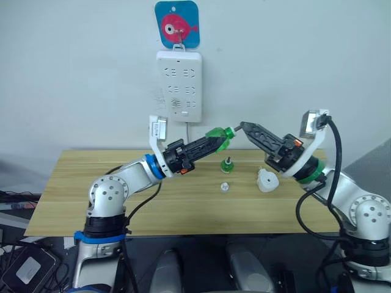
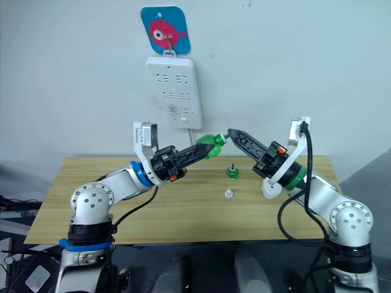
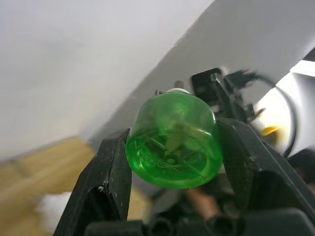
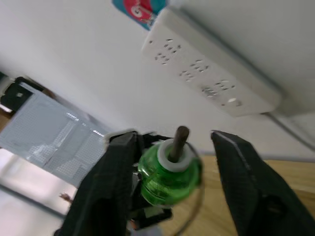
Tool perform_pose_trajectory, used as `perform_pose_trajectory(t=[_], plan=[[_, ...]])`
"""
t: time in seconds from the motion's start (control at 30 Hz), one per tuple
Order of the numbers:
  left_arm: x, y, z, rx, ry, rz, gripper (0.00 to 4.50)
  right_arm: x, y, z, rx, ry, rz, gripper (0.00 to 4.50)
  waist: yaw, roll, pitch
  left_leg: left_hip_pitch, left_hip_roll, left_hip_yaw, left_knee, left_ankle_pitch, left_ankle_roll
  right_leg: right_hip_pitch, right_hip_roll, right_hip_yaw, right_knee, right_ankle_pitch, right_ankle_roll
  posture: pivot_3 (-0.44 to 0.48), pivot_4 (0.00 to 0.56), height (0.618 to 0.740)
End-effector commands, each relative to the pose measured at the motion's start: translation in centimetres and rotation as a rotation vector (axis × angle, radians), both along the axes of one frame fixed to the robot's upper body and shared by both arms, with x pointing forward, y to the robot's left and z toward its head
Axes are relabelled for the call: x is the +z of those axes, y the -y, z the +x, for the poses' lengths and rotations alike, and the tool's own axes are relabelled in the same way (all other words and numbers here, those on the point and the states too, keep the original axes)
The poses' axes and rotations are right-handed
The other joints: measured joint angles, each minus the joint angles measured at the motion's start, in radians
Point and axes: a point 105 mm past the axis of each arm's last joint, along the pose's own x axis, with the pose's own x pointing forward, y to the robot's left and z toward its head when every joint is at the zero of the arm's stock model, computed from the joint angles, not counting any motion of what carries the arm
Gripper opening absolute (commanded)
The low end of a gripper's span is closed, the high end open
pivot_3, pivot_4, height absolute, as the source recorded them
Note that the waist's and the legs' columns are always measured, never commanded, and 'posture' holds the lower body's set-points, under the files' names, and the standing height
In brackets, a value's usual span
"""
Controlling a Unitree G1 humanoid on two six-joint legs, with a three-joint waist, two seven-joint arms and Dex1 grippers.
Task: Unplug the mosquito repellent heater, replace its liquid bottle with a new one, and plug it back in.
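Left end effector (image 1: 219, 139) is up in the air over the counter (image 1: 67, 201), and its two black fingers squeeze a little green bottle (image 1: 217, 135) by its fat body. This bottle has a white ring at the neck and a dark wick poking out, and the wick points at the right end effector (image 1: 242, 126). Right end effector has its two black fingers spread apart, one on each side of the wick, and they hold nothing. It sits just beside the neck of the held bottle, and from the head view I cannot quite tell if a fingertip touches it. Down on the wooden counter, near its middle, lies a small white cap (image 1: 224, 187) all by itself. Just past the cap stands another green bottle (image 1: 227, 164) with a dark neck, upright. Off to the right of these, under the right arm, the mosquito repellent heater (image 1: 266, 180) lies on the counter, a small round white thing, not plugged in. Farther back, on the wall above the counter, hangs a long white power strip (image 1: 179, 85) with many sockets, and a thin cord drops down from it. At the very top, a blue hook plate with a pink fish (image 1: 177, 24) holds the power strip up.
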Motion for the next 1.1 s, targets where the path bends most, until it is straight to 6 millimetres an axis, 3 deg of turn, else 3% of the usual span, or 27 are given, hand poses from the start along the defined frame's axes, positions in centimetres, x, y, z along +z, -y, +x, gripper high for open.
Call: perform_pose_trajectory(t=[0.03,0.1,0.3,0.43,0.67,0.93,1.1], plan=[[-0.5,0.2,-1.0,-0.009,0.367,0.221,2.38,-0.6,2.9,0.4,-0.119,0.039,-0.176,3.98,0.002,0.000,0.000,0.000,0.000,0.001,-0.001,0.000,0.000,0.000,0.000,0.000,-0.002,0.000,0.000,-0.197,0.221,0.723],[-1.1,-0.1,-1.0,0.006,0.515,0.295,2.38,-1.8,3.8,0.3,-0.143,0.053,-0.338,4.49,0.004,0.000,0.000,0.000,0.000,0.003,-0.003,-0.001,0.002,0.000,-0.002,0.002,-0.004,0.000,0.000,-0.197,0.221,0.723],[-3.4,-1.3,-1.7,-0.029,0.823,0.421,2.38,-6.0,6.3,-0.6,-0.170,0.072,-0.971,4.50,0.007,0.001,0.001,0.000,0.000,0.007,-0.011,-0.002,0.003,-0.002,-0.003,0.004,-0.011,0.000,0.000,-0.226,0.245,0.723],[-3.6,-1.4,-1.4,-0.019,0.913,0.412,2.38,-7.5,7.1,-0.9,-0.132,-0.043,-1.129,4.50,0.006,0.000,0.001,-0.001,0.000,0.008,-0.012,-0.002,0.003,-0.003,-0.004,0.005,-0.012,0.000,0.000,-0.229,0.253,0.723],[-4.5,-1.2,-1.3,-0.049,0.879,0.404,2.38,-9.8,8.0,1.5,-0.174,-0.222,-1.264,4.50,-0.002,-0.004,0.006,-0.001,0.000,0.009,-0.012,-0.002,0.003,-0.003,-0.004,0.005,-0.013,0.001,0.001,-0.228,0.263,0.723],[-5.8,-1.0,-2.4,-0.143,0.707,0.409,2.38,-12.4,6.1,4.4,-0.163,-0.404,-1.243,4.50,-0.004,-0.005,0.011,-0.001,0.000,0.008,-0.012,-0.002,0.004,-0.004,-0.004,0.004,-0.011,0.003,-0.003,-0.196,0.265,0.723],[-6.2,-1.6,-2.2,-0.122,0.675,0.433,2.38,-13.9,5.9,5.3,-0.149,-0.454,-1.279,4.50,0.002,-0.004,0.012,-0.001,0.000,0.006,-0.013,-0.002,0.004,-0.004,-0.004,0.002,-0.011,0.003,-0.003,-0.173,0.263,0.723]])
